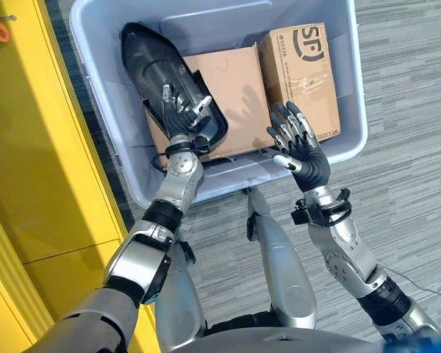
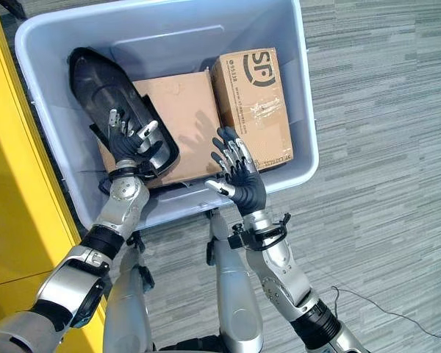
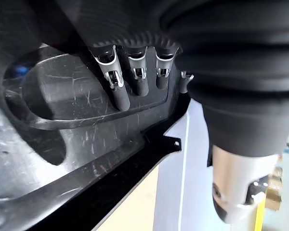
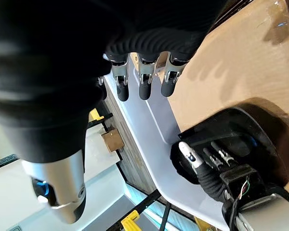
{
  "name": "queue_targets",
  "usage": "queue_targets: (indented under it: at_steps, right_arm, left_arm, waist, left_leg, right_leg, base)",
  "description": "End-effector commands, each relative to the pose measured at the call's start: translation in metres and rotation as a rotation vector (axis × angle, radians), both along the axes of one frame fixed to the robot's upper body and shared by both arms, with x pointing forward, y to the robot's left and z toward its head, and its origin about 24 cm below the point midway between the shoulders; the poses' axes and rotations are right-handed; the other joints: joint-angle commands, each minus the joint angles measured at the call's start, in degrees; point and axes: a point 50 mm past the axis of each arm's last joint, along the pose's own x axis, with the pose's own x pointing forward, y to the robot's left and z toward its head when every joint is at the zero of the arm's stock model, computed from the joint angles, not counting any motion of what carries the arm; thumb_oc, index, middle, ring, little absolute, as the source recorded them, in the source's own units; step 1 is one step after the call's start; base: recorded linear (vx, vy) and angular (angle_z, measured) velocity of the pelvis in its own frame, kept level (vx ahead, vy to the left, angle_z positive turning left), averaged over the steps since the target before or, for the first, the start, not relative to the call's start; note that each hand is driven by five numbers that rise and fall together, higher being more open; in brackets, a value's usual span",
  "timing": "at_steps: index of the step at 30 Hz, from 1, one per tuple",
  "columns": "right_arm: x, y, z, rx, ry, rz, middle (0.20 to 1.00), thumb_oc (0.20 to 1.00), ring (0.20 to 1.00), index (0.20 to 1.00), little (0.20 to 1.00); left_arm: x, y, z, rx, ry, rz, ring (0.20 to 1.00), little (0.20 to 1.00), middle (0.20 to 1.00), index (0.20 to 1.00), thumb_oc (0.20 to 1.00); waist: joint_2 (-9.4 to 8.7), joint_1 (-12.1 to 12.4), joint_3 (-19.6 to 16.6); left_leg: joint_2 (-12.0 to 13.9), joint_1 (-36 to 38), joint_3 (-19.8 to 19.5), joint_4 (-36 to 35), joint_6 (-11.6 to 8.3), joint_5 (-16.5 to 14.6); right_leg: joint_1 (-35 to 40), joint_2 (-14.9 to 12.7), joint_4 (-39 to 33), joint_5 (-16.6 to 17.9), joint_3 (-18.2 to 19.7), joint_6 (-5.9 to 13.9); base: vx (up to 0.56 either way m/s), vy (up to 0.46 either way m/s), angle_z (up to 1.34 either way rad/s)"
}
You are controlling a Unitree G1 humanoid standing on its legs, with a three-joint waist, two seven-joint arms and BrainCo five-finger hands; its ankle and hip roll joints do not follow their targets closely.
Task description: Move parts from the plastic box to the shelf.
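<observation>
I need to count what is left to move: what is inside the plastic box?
The plastic box holds a black moulded part under the left hand, lying on a flat cardboard box, beside a taller cardboard box. Anything beneath them is covered.

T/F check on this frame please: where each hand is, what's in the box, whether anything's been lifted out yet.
1. The left hand rests on the black moulded part inside the plastic box. True.
2. The right hand grips the printed carton. False: its fingers are relaxed and open above the box's near rim, holding nothing.
3. A flat brown cardboard box lies between the black part and the printed carton. True.
4. The black part is already out of the box. False: it leans against the box's left inside wall.
5. The box stands on a wooden table. False: it sits on grey carpet.
</observation>
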Motion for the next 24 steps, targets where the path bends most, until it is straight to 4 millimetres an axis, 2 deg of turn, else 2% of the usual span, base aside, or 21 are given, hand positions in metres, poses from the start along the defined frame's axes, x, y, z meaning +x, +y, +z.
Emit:
queue_targets:
  at_steps: [1, 9, 24]
  right_arm:
    - [-0.013, -0.004, 0.023, 0.064, -0.125, 0.031, 1.0, 1.0, 1.0, 1.0, 1.0]
    - [-0.012, -0.006, 0.022, 0.06, -0.126, 0.019, 1.0, 1.0, 1.0, 1.0, 1.0]
    - [-0.009, -0.009, 0.021, 0.044, -0.118, 0.002, 1.0, 1.0, 1.0, 1.0, 1.0]
  left_arm:
    - [-0.012, -0.015, -0.072, 0.088, 0.311, -0.065, 1.0, 1.0, 1.0, 1.0, 1.0]
    - [-0.025, -0.023, -0.088, 0.137, 0.338, -0.118, 1.0, 1.0, 1.0, 1.0, 1.0]
    - [-0.048, -0.006, -0.109, 0.173, 0.377, -0.137, 1.0, 1.0, 1.0, 1.0, 1.0]
  waist:
    - [-1.26, -1.35, -1.08]
    - [-0.37, -0.49, -1.11]
    - [1.87, 1.86, -1.27]
  left_leg:
    - [2.0, -1.53, -1.52, 5.25, 0.65, -1.65]
    - [1.63, -1.11, -1.76, 5.24, 0.74, -1.75]
    - [0.74, 0.27, -2.46, 4.77, 1.17, -1.89]
  right_leg:
    - [0.44, -2.42, 10.08, -10.85, -0.88, 4.51]
    - [1.27, -2.62, 9.9, -11.0, -1.06, 4.47]
    - [3.62, -3.48, 9.45, -11.27, -1.69, 4.55]
  base:
    - [0.0, 0.0, 0.0]
    - [0.0, 0.0, 0.0]
    - [0.0, 0.001, 0.0]
